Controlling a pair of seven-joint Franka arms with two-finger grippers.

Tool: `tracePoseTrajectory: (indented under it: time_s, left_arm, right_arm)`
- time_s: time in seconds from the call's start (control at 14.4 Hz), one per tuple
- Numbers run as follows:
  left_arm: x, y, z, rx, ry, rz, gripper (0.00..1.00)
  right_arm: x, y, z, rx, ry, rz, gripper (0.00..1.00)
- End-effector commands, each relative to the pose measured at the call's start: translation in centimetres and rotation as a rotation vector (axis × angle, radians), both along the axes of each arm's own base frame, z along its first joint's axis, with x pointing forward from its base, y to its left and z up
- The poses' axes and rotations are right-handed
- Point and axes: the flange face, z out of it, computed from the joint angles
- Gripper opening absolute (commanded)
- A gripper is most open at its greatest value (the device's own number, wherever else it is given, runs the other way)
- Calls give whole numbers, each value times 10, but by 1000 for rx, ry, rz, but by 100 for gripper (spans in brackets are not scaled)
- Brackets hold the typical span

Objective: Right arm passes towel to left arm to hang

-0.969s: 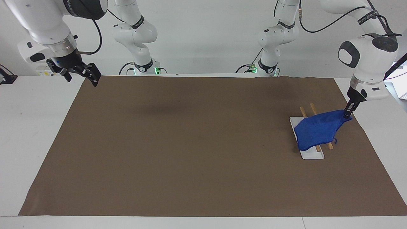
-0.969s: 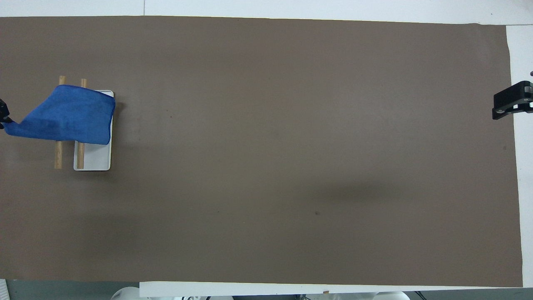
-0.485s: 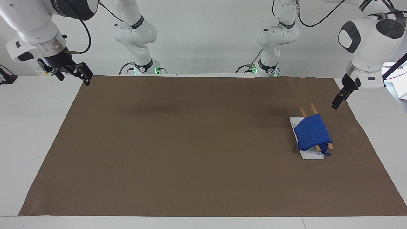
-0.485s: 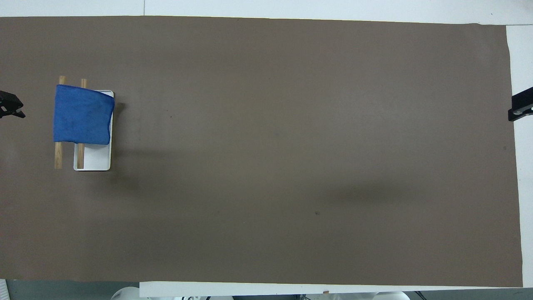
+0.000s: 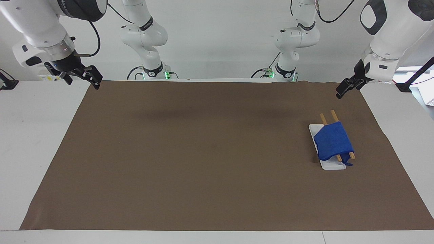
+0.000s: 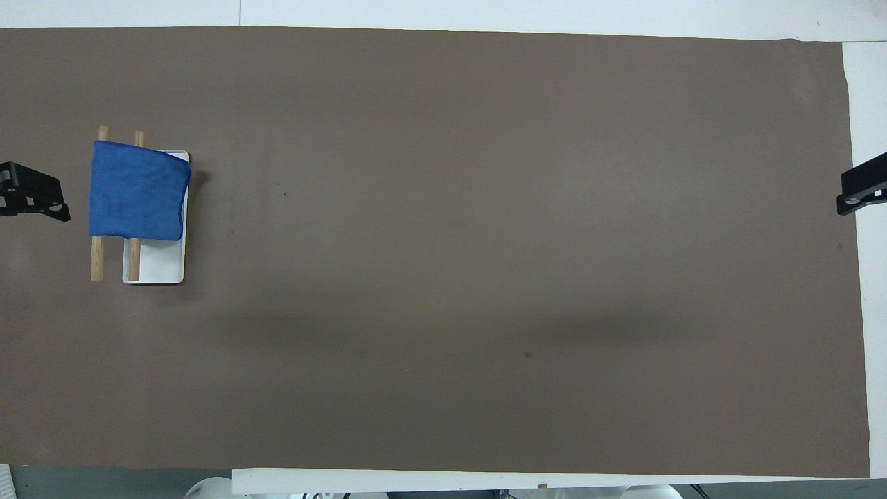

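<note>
The blue towel (image 5: 333,141) hangs draped over the two wooden bars (image 5: 334,115) of a small rack with a white base (image 5: 334,165), at the left arm's end of the table. It also shows in the overhead view (image 6: 137,190). My left gripper (image 5: 340,94) is open, empty and raised, apart from the towel, over the mat at the left arm's end; the overhead view shows it beside the rack (image 6: 48,204). My right gripper (image 5: 84,83) is open and empty, raised by the mat's edge at the right arm's end, where it waits; it shows at the overhead view's edge (image 6: 849,201).
A brown mat (image 5: 203,152) covers most of the white table (image 5: 34,142). The two arm bases stand at the robots' edge of the table.
The left gripper let go of the towel's corner, and the towel settled over the rack's bars. The left gripper then rose and drew back toward its base. The right gripper shifted only slightly.
</note>
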Motion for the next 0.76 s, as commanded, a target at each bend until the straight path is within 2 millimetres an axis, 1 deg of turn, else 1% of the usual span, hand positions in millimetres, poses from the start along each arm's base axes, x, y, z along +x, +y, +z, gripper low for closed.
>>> tracePoseTrajectory:
  time_s: [0.0,0.07,0.21,0.28,0.35,0.42,0.48,0.55,0.69]
  left_arm:
    - [9,0,-1,-27,24,-157,100]
    - [10,-6,-1,-28,23,-168,100]
    - [9,-32,2,-26,5,-214,100]
    - [9,-36,3,-25,2,-222,100]
    - [11,-37,10,-23,-1,-225,100]
    - [21,-38,6,-24,19,-226,100]
    - [27,-38,10,-26,29,-226,100]
    - [30,-39,13,-29,27,-227,100]
    - [31,-42,13,-29,25,-232,100]
  right_arm:
    - [-9,-1,-2,23,3,16,100]
    - [-9,-1,-2,23,4,16,100]
    - [-10,-5,-2,23,6,11,100]
    - [-10,-5,-3,27,8,20,100]
    - [-10,-5,-4,39,8,45,100]
    - [-10,-1,-7,68,8,58,100]
    - [-11,-1,-7,79,8,55,100]
    - [-11,0,-6,80,7,61,100]
    - [-12,-3,-6,83,7,54,100]
